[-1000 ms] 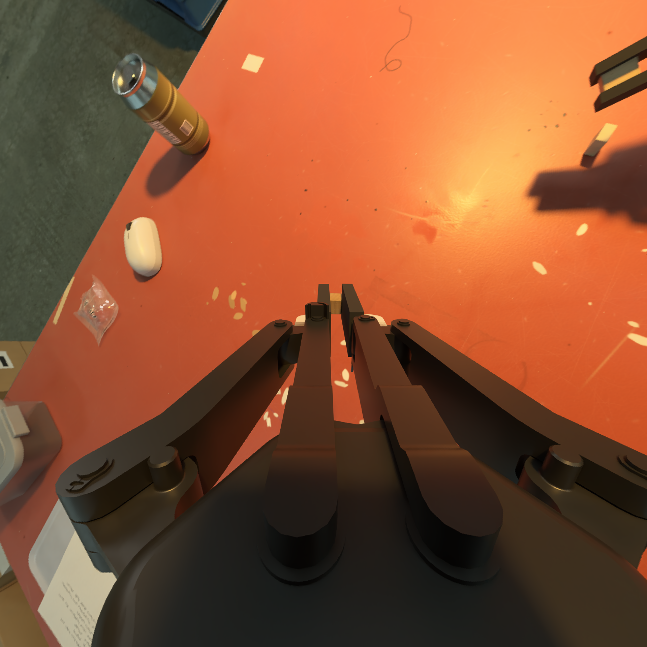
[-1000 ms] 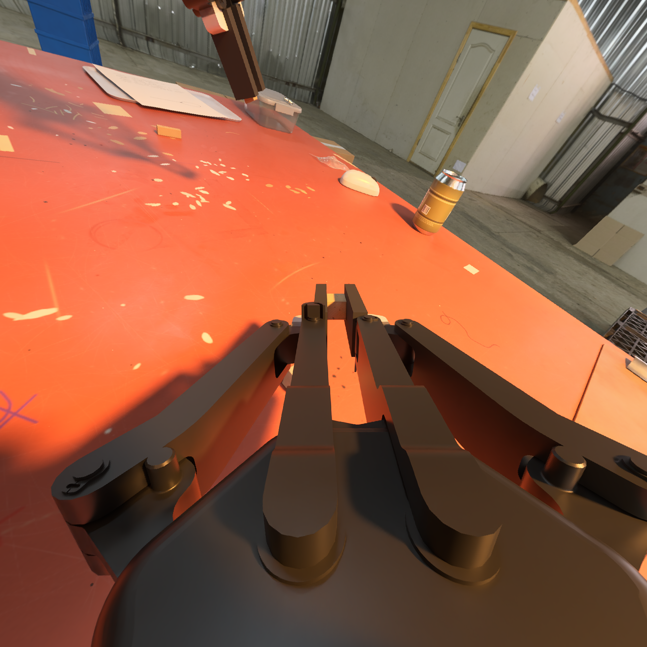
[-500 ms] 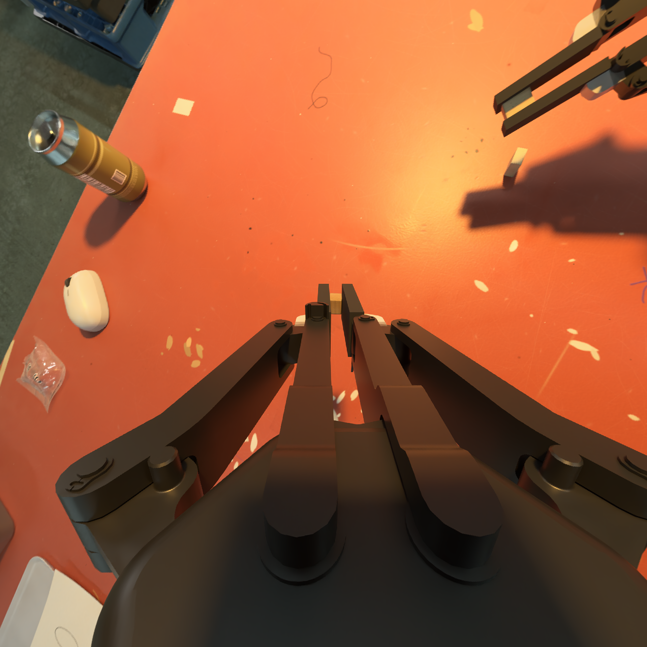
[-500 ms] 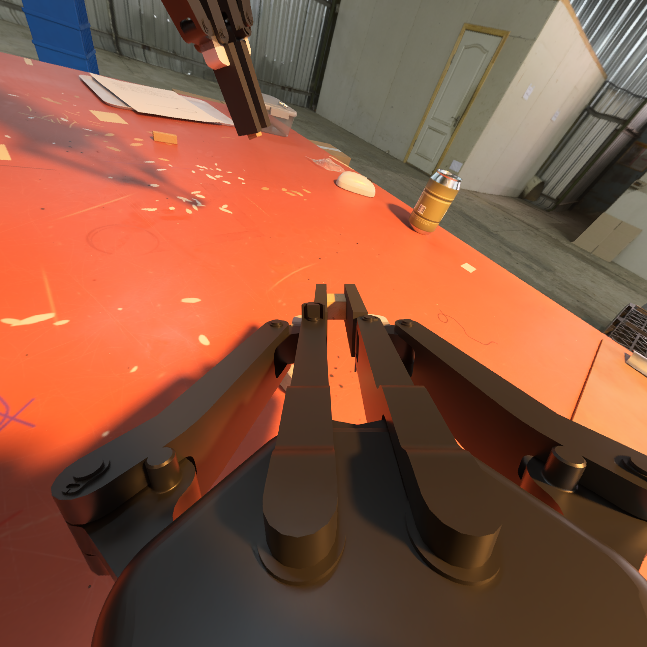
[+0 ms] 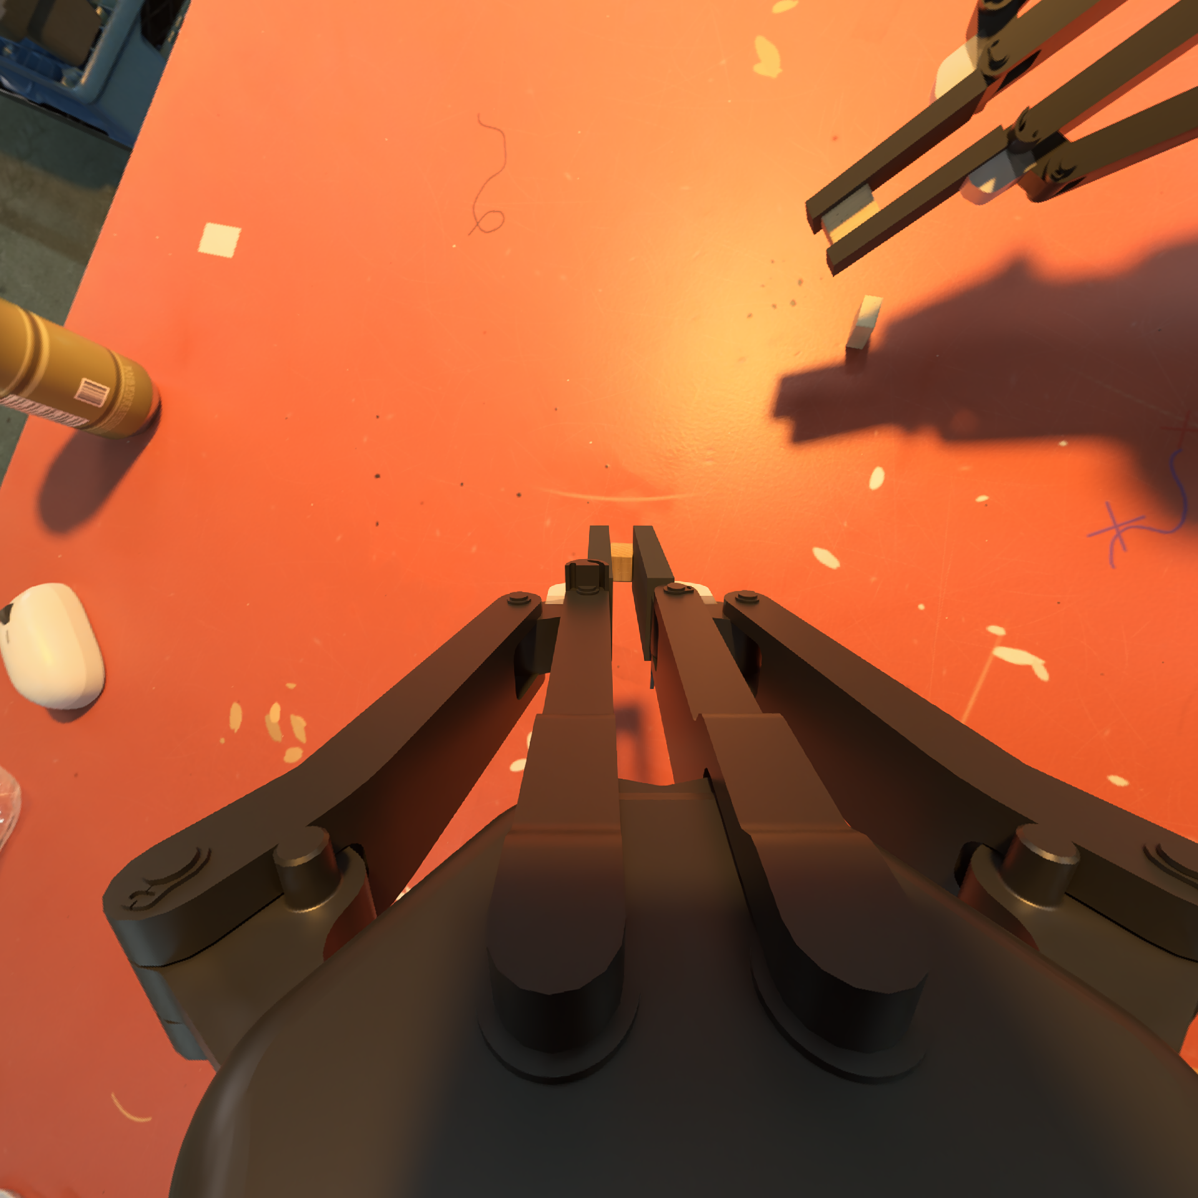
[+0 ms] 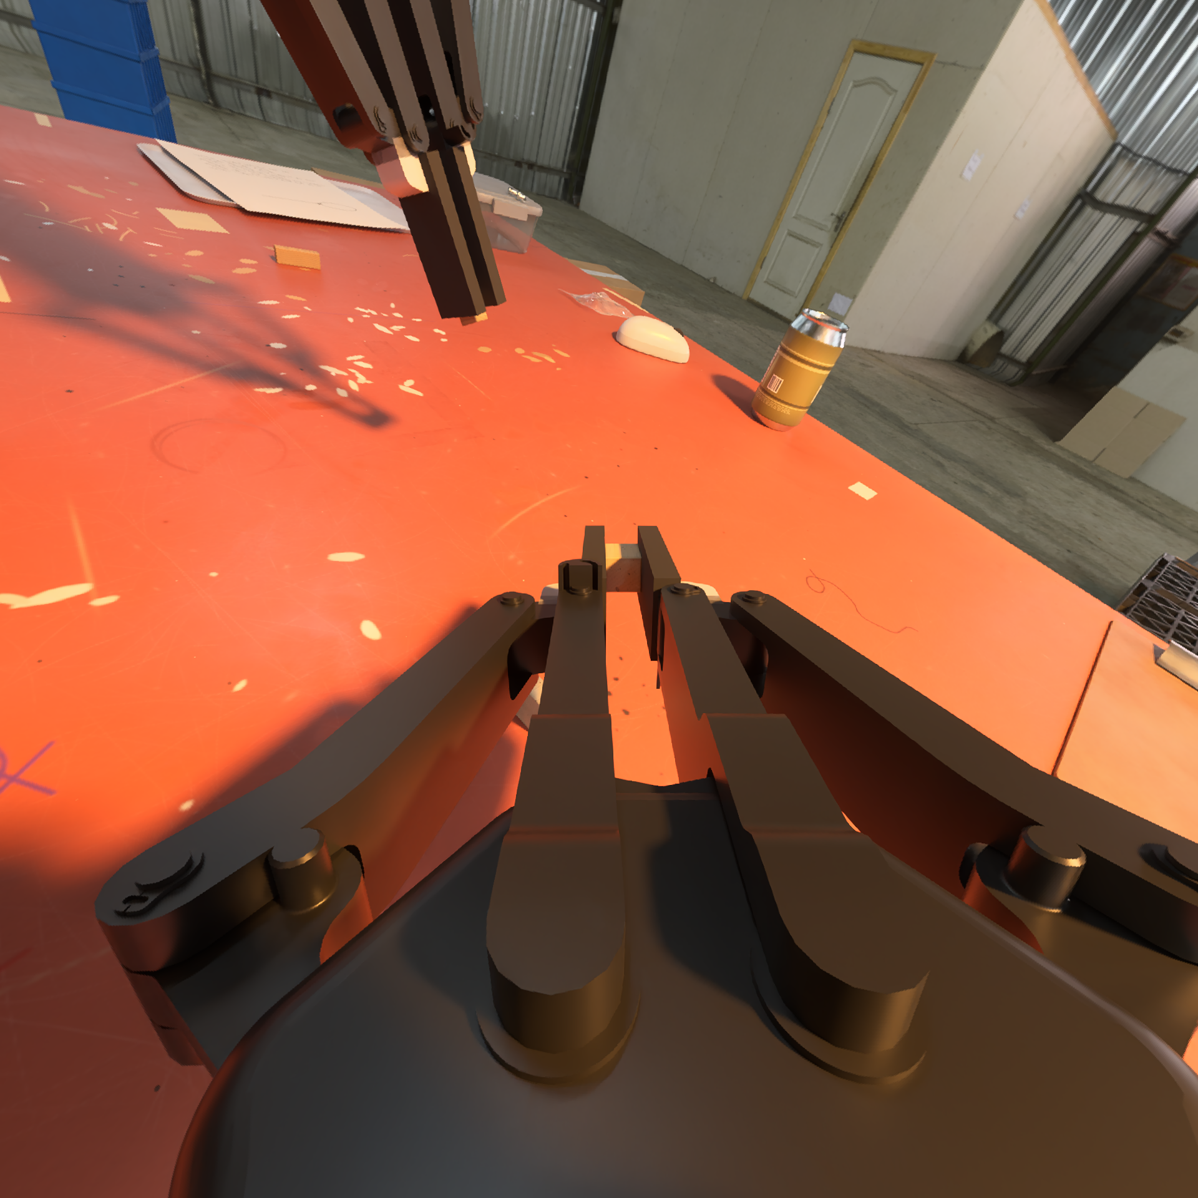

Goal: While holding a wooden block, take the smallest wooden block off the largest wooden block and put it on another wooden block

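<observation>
My left gripper (image 5: 621, 543) is shut on a small wooden block (image 5: 621, 563) and holds it above the orange table (image 5: 389, 389). My right gripper (image 6: 621, 543) is shut on a paler, wider wooden block (image 6: 621, 569) held above the table. The right gripper also shows at the top right of the left wrist view (image 5: 830, 243) with its block (image 5: 849, 214). Below it, another small wooden block (image 5: 863, 322) stands on the table. The left gripper hangs at the upper middle of the right wrist view (image 6: 470, 311). A flat wooden block (image 6: 297, 256) lies far back on the table.
A gold can (image 6: 800, 369) and a white mouse (image 6: 651, 338) stand near the table's edge, also in the left wrist view: can (image 5: 71, 389), mouse (image 5: 52, 645). Papers (image 6: 279, 188) and a clear plastic box (image 6: 512, 217) lie at the far end. Blue crates (image 6: 104, 65) stand behind.
My left gripper has carried its small block across the table toward the right gripper and now hangs closer and lower in the right wrist view. The right gripper has barely moved.
</observation>
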Controlling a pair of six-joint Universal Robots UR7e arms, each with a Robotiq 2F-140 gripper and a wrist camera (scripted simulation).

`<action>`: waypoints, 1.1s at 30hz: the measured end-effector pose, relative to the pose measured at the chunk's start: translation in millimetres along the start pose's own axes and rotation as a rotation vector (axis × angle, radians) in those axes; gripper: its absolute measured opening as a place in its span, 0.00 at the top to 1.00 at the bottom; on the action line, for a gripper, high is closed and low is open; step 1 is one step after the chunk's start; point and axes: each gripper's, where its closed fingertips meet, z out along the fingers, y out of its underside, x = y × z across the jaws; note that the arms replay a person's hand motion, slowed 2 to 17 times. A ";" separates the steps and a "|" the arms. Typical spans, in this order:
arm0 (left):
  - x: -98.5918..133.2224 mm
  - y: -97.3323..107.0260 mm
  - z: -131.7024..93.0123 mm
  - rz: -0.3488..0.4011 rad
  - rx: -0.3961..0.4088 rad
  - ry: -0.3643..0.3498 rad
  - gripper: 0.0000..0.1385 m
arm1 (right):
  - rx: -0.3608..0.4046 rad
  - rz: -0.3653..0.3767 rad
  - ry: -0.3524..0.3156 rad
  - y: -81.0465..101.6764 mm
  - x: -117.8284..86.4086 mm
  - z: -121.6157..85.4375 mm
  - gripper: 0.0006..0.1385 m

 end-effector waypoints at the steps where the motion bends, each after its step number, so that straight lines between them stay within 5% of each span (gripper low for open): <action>1: 1.9 -1.3 1.8 0.004 0.000 0.006 0.93 | 0.000 0.000 0.001 0.1 0.2 0.0 0.91; 33: 62.7 -34.7 44.5 0.122 -0.010 0.170 0.93 | -0.004 -0.010 0.029 1.0 7.5 -2.1 0.91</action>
